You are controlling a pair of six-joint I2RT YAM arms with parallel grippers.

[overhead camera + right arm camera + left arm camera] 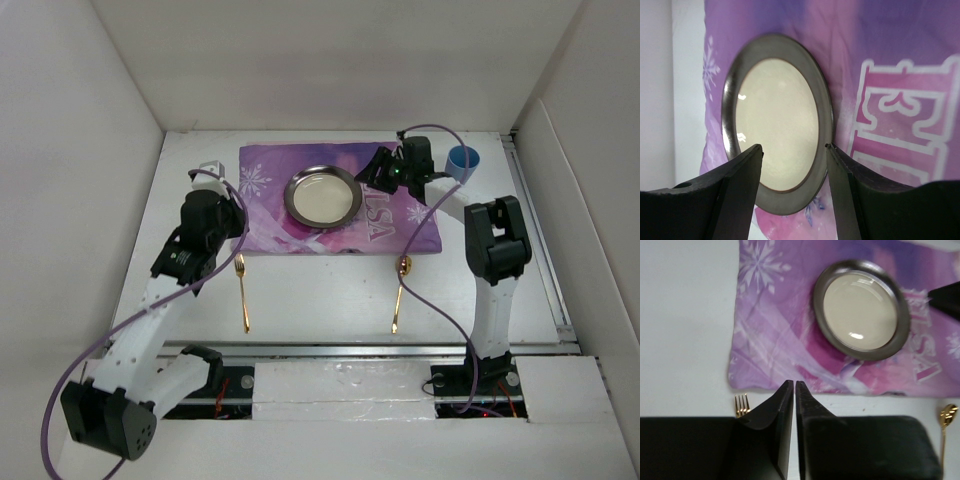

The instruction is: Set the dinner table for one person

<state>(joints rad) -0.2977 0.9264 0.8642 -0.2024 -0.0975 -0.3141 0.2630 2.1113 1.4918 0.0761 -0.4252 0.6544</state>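
The plate (321, 196), metal-rimmed with a pale centre, sits on the purple snowflake cloth (270, 185), which lies flat on the white dinner table (320, 300). The table's bare surface runs well past the plate to the left, the right and the near side.

The right gripper (793, 146) hangs at the plate's right side, over its rim. Its 2 fingers stand wide apart and grip nothing; they do not touch the plate.

The left gripper (794, 385) is to the near left of the plate, by the cloth's left edge. Its jaws are drawn to a thin slit and hold nothing.

1 gold fork (242, 292) lies on the table nearer than the plate and to its left. 1 gold spoon (399, 295) lies nearer and to its right. A blue cup (463, 159) stands right of the plate, beyond the right gripper.
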